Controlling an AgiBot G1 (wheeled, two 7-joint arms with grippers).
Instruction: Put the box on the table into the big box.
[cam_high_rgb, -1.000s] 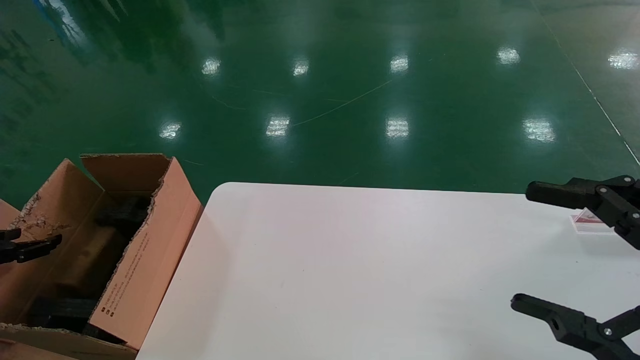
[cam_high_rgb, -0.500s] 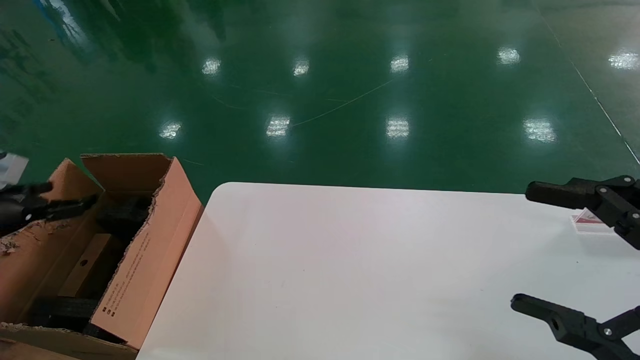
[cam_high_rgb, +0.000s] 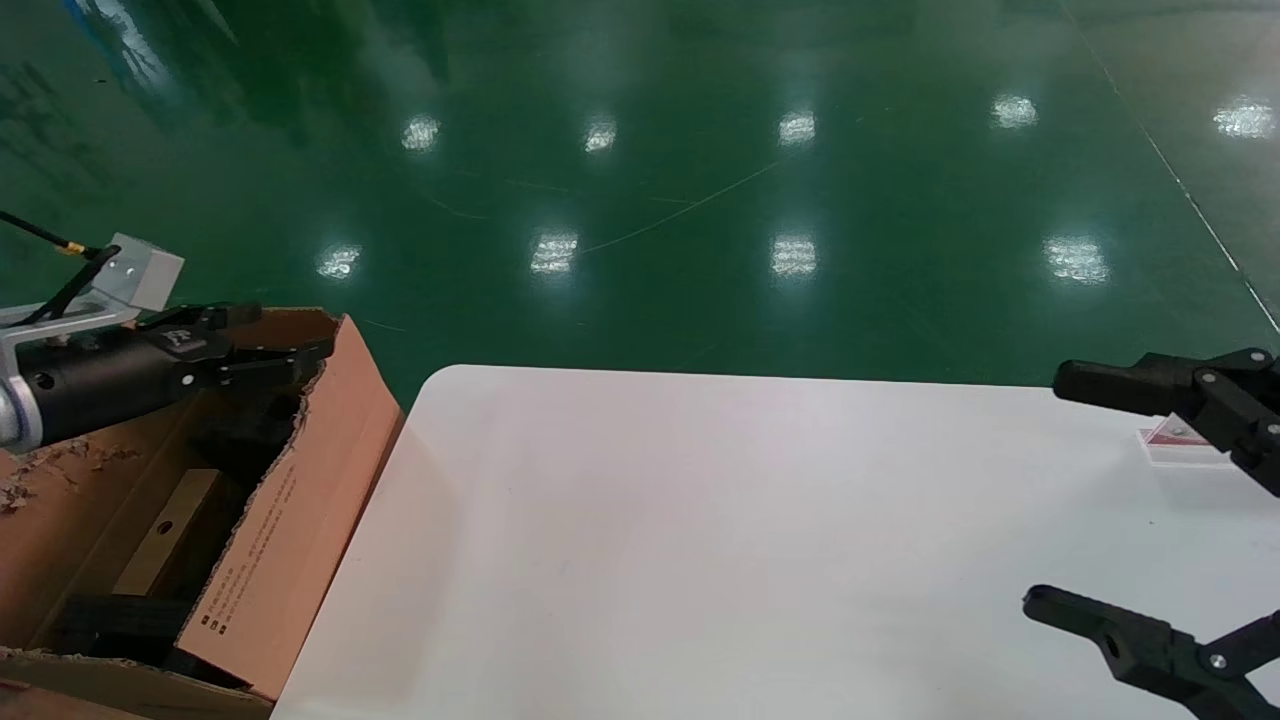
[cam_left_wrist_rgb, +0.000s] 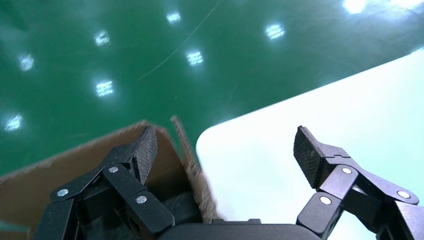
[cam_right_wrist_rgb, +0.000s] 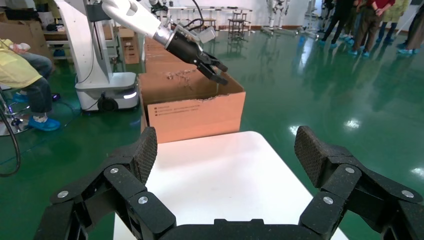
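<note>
The small oblong brown box (cam_high_rgb: 172, 520), round hole facing up, lies inside the big box (cam_high_rgb: 300, 500) among black padding, left of the table (cam_high_rgb: 700, 550). My left gripper (cam_high_rgb: 290, 333) is open and empty, hovering over the big box's far flap, well above the small box. In the left wrist view my left gripper (cam_left_wrist_rgb: 225, 150) spans the ragged flap (cam_left_wrist_rgb: 186, 152) and the table corner (cam_left_wrist_rgb: 280, 145). My right gripper (cam_high_rgb: 1075, 500) is open and empty above the table's right side. The right wrist view also shows the big box (cam_right_wrist_rgb: 195, 112) and my left gripper (cam_right_wrist_rgb: 216, 71).
A small clear card holder (cam_high_rgb: 1178, 443) lies on the table at the far right, by my right gripper. Shiny green floor (cam_high_rgb: 640, 200) lies beyond. The right wrist view shows a white robot base (cam_right_wrist_rgb: 102, 80), a seated person (cam_right_wrist_rgb: 25, 75) and more cartons (cam_right_wrist_rgb: 130, 45).
My left gripper has risen from low in the big box and moved toward its far flap. The small box is still in view inside the carton. The right arm has not moved.
</note>
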